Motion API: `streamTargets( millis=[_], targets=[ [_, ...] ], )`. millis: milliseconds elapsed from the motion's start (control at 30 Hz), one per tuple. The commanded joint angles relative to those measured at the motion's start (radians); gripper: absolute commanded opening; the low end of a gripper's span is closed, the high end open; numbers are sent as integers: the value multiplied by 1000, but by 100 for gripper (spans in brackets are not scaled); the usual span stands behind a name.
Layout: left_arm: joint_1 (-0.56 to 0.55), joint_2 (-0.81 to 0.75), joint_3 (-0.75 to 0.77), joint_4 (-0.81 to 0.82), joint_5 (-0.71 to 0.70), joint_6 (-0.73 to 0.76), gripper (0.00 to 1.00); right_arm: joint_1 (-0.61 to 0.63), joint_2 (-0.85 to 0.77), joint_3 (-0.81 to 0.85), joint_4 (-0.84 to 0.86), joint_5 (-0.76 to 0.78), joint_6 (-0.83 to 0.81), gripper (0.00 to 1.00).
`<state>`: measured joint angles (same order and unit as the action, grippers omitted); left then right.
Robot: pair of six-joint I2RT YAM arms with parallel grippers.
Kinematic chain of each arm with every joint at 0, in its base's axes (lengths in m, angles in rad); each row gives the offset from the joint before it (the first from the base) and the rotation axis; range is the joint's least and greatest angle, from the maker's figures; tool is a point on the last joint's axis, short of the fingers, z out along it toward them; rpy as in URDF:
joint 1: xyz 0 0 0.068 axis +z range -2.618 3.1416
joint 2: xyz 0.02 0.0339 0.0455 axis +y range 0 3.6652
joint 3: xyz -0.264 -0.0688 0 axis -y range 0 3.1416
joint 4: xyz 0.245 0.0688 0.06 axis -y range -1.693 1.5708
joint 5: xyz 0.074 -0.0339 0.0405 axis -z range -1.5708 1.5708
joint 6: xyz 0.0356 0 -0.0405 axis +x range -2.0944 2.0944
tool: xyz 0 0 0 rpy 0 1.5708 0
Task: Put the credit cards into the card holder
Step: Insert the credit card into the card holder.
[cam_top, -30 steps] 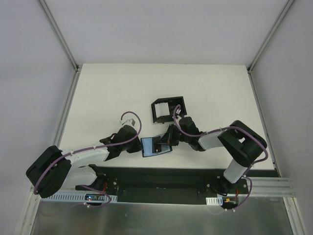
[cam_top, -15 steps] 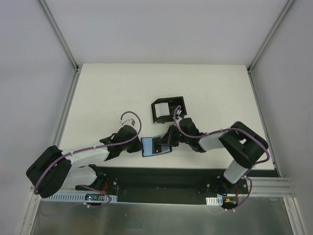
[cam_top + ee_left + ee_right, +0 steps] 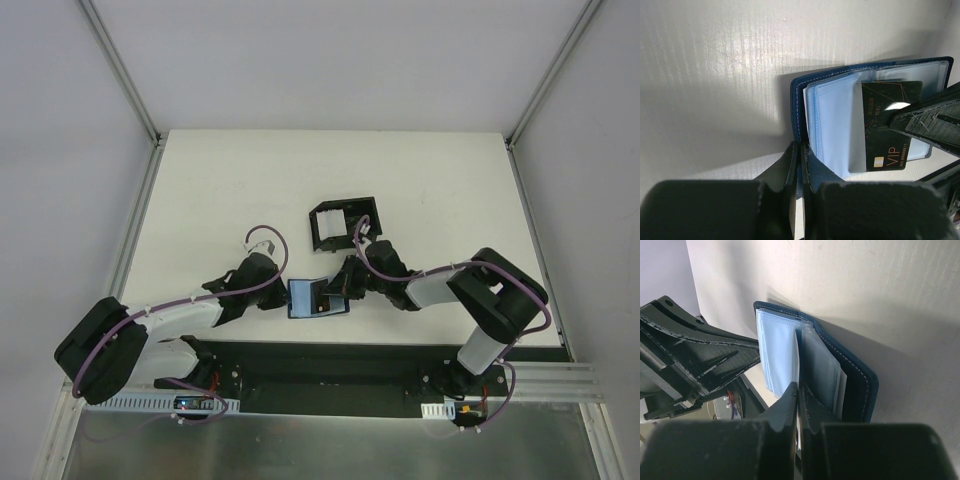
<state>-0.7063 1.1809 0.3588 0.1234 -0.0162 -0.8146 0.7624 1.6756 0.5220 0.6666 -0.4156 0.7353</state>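
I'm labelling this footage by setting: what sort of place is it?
Probably a robotics lab cell: white table edged by aluminium rails, blank walls, arms bolted to a black base plate.

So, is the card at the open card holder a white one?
No, in the left wrist view the card at the card holder's clear sleeves is black with gold VIP lettering.

I see a white table (image 3: 220, 190) from above. A black open-topped box (image 3: 342, 222) sits near its middle. The dark blue card holder (image 3: 315, 297) rests open, closer to the near edge.
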Motion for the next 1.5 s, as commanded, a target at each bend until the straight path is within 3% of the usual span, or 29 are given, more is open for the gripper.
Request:
streamTargets(
  millis=[0,367,467,767,1233,1467],
  targets=[
    [13,26,0,-59,-27,25,0,32,6,22,-30,33,15,3],
    [13,6,-20,-51,-16,5,0,81,13,50,-32,112,36,9],
    [13,6,-20,-51,-11,8,0,78,1,46,-54,129,27,22],
    [13,-10,-34,-53,-16,15,0,75,-88,85,-290,193,-54,36],
    [13,-1,-21,-41,5,22,0,160,-5,308,-513,195,-149,38],
    [13,-7,-29,-28,12,12,0,169,36,345,-512,160,-143,40]
  ],
)
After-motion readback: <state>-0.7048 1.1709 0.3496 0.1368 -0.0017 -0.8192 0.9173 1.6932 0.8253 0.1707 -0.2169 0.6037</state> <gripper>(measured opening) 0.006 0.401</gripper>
